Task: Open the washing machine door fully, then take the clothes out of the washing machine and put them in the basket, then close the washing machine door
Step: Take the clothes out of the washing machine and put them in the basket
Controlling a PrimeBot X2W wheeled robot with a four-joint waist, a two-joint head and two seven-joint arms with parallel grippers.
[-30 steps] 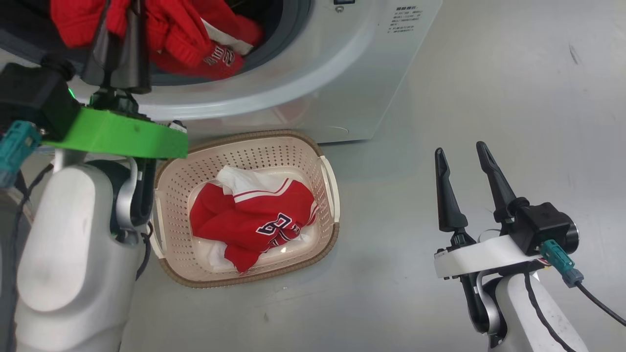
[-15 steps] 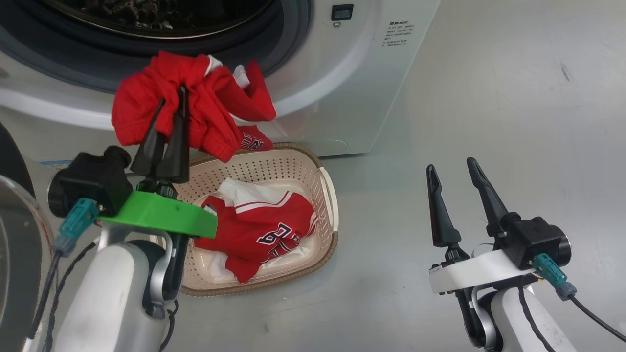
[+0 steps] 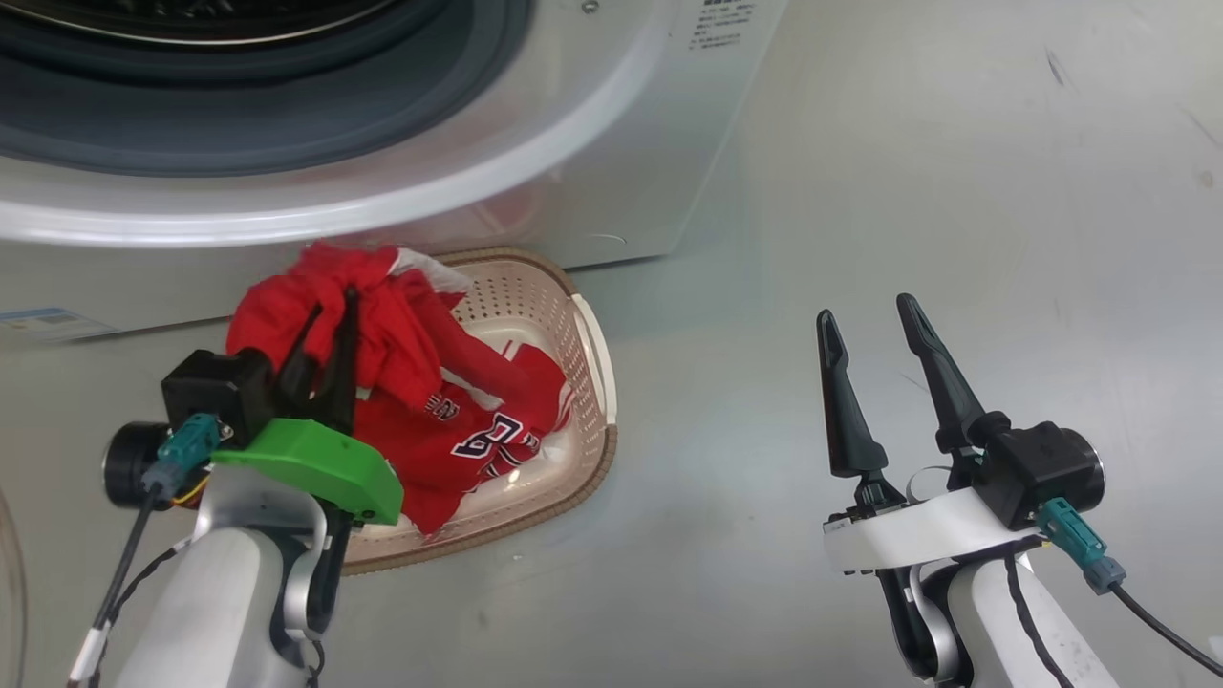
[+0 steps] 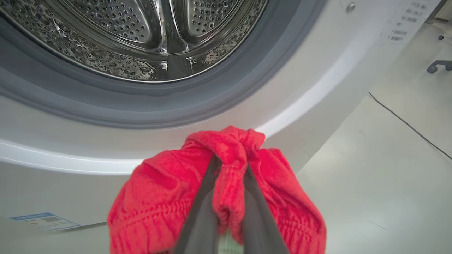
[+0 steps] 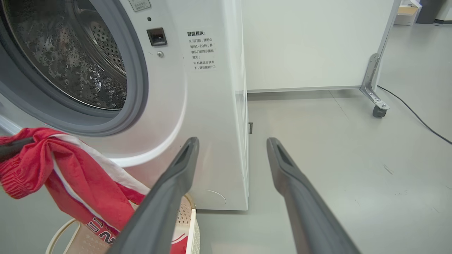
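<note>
Grippers: two on show in the head view, the left gripper (image 3: 332, 308) low on the left and the right gripper (image 3: 865, 308) low on the right.
Left grip: its fingers (image 4: 201, 211) are pinched tight on a bunch of red cloth, a fold squeezed right between them.
Right grip: its fingers (image 5: 169, 197) are spread wide with nothing between them, over bare floor (image 3: 860, 143) well to the right of the basket.
Clothes: two red pieces. The held jersey (image 3: 382, 330) hangs from the left gripper over the basket's left end. The second jersey (image 3: 459, 449) lies inside the basket.
Basket: one, cream (image 3: 594, 382), on the floor just in front of the washing machine (image 3: 573, 124).
Machine: one, its round opening uncovered.
Writing: the second jersey has big dark figures outlined in white, upside down from the head, and I can't read them for sure. The blue label (image 3: 43, 325) is too small to read. A block of Chinese print (image 5: 201, 49) sits on the machine front.
Left wrist extra: the perforated steel drum (image 4: 141, 35) and grey gasket (image 4: 176, 102), close up.
Right wrist extra: a white panel on a castor (image 5: 378, 111), and a black cable (image 5: 416, 116) trailing across the floor.
</note>
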